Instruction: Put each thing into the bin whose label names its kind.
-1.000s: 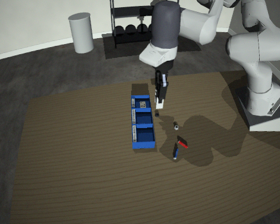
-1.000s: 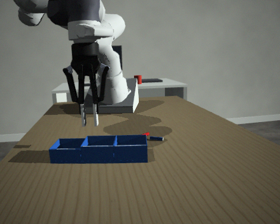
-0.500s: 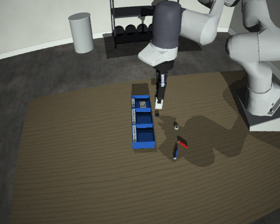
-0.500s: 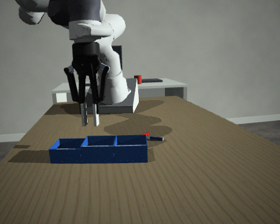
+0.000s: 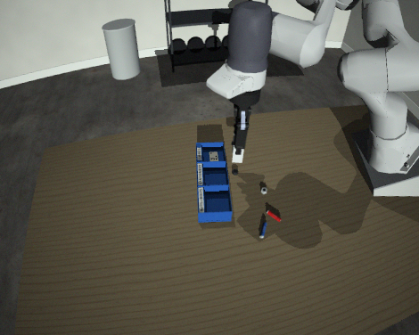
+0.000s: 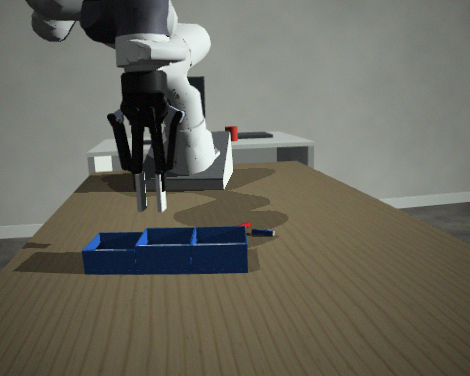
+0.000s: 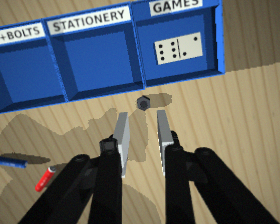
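Observation:
The blue GAMES bin [image 7: 220,42] [image 6: 110,263] holds a white domino [image 5: 214,156] [image 7: 178,48]. The STATIONERY bin [image 7: 66,95] [image 6: 164,260] stands in the middle and looks empty. The bin whose label ends in "+BOLTS" [image 5: 215,217] [image 6: 219,260] looks empty too. A dark hexagonal piece [image 5: 234,171] [image 7: 143,103] lies on the table beside the bins. A grey nut [image 5: 264,191] lies farther out, not visible in the wrist view. A red stick [image 5: 274,216] [image 7: 45,179] and a blue stick [image 5: 263,230] [image 7: 12,161] lie nearby. My gripper [image 5: 237,157] [image 6: 151,209] [image 7: 143,123] is partly open, empty, above the table near the dark piece.
The three bins form one row on the wooden table [image 5: 111,249] [image 6: 325,300]. The robot's base [image 5: 392,183] stands at the table's far right in the top view. A grey cylinder [image 5: 121,51] and a rack [image 5: 198,18] stand on the floor beyond the table.

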